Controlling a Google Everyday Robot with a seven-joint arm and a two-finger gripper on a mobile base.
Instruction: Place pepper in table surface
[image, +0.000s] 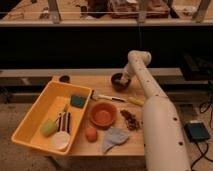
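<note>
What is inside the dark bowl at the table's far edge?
The gripper, shut, dips into the dark bowl. A pale bit, maybe the pepper, shows beside it; the bowl's bottom is covered.

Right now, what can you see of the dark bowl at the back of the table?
The dark bowl is small, round, near black, material unclear. It stands upright on the tan table near its far edge, right of the middle. The gripper, shut, reaches down into it from the right. A pale greenish bit, perhaps the pepper, shows inside beside the gripper; whether it is gripped I cannot tell. Nothing else touches the bowl.
</note>
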